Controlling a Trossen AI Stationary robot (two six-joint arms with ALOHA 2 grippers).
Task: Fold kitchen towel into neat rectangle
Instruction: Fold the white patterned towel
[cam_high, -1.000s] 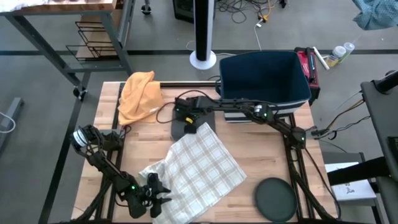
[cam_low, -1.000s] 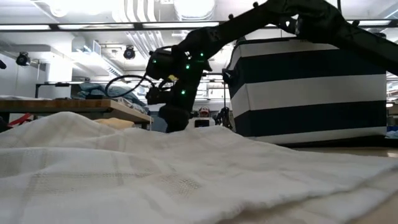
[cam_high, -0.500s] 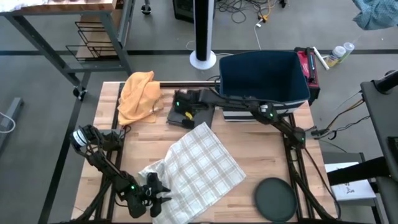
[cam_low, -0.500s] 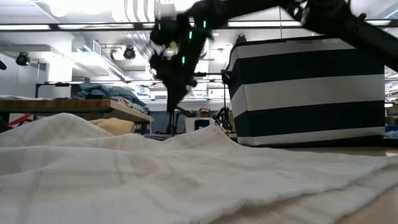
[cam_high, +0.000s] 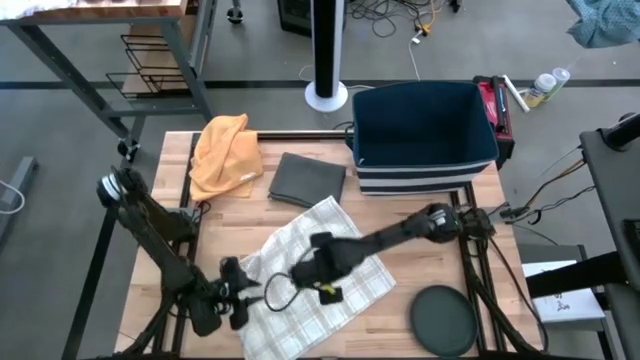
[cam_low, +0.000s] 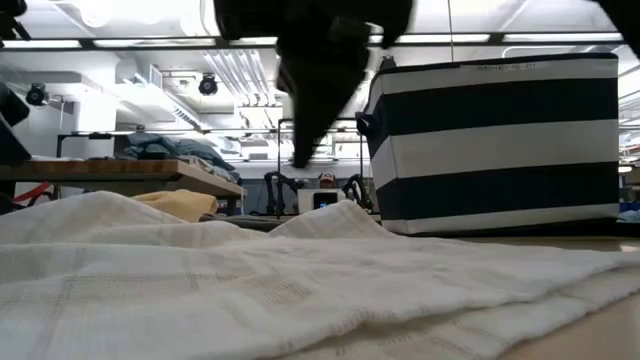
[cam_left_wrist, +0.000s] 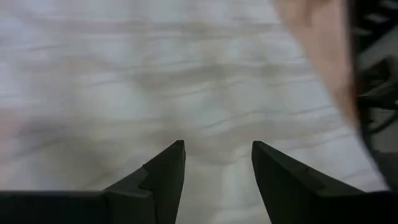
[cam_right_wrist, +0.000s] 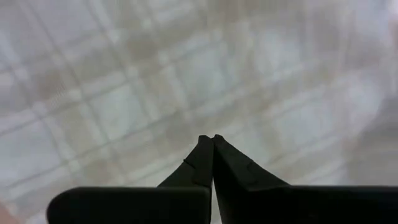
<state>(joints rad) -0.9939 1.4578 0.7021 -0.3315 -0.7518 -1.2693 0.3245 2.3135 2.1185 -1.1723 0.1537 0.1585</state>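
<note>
Left gripper (cam_high: 236, 291) fingers (cam_left_wrist: 163, 174) spread, nothing between them, poised just over white cloth at the near-left corner of the kitchen towel (cam_high: 318, 270). Right gripper (cam_high: 322, 262) fingers (cam_right_wrist: 205, 158) pressed together, empty, hovering low above the middle of the plaid weave; contact with cloth not certain from any view.

Towel spread diagonally on the bench (cam_high: 420, 225), centre to front edge, one corner pointing toward the dark folded cloth (cam_high: 308, 178) at the back. Left part rumpled and partly doubled over, near-left corner bunched below the left gripper. Not yet a rectangle; judged early in the fold.

Risks, as judgement:
- Left pinch closing on the bunched part could take two layers at once, dragging a crease across instead of one clean edge.
- Right fingers closed over the centre: pressing down while left pulls would skew the sheet; lifting too soon leaves nothing anchoring, whole towel slides.
- Towel near edge close to the front edge of the bench, could slip off if pulled that way.
- Black round disc (cam_high: 445, 318) at front right just beside the towel's corner, could snag a swept edge.

Striped bin (cam_high: 425, 135) at back right, orange cloth (cam_high: 225, 152) at back left, both well apart from the towel.
</note>
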